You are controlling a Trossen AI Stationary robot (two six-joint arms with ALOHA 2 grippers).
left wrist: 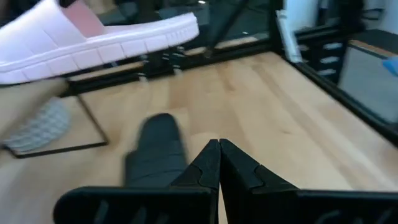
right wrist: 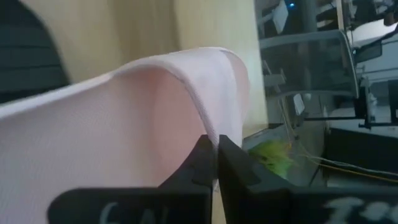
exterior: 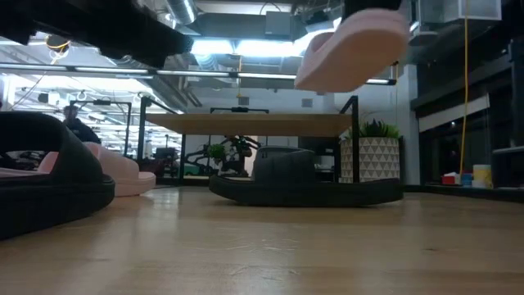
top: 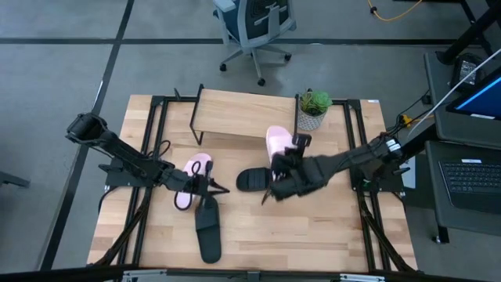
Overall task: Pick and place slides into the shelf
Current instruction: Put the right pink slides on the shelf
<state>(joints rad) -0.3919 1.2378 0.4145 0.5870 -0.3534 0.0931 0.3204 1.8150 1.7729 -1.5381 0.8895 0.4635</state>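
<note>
My right gripper (right wrist: 216,146) is shut on a pale pink slide (top: 277,144) and holds it in the air in front of the shelf (top: 243,114); the low view shows this slide (exterior: 352,49) high and tilted. A black slide (top: 252,180) lies sole down on the table below it. My left gripper (left wrist: 219,149) is shut and hovers well above the table, between the second pink slide (top: 192,174) and the second black slide (top: 208,227), both flat on the table. It touches neither as far as I can see. My right gripper pinches the rim of the pink slide's broad strap (right wrist: 205,106) between its two fingers, which lie across that rim. The slide is lifted clear of the table (exterior: 352,49) and sits tilted, one end higher than the other.
A small potted plant (top: 314,110) stands at the shelf's right end. Black frame bars (top: 149,157) run along the table's left and right sides. Bare wood lies toward the near right corner (top: 313,235). An office chair (top: 254,23) stands beyond the far edge.
</note>
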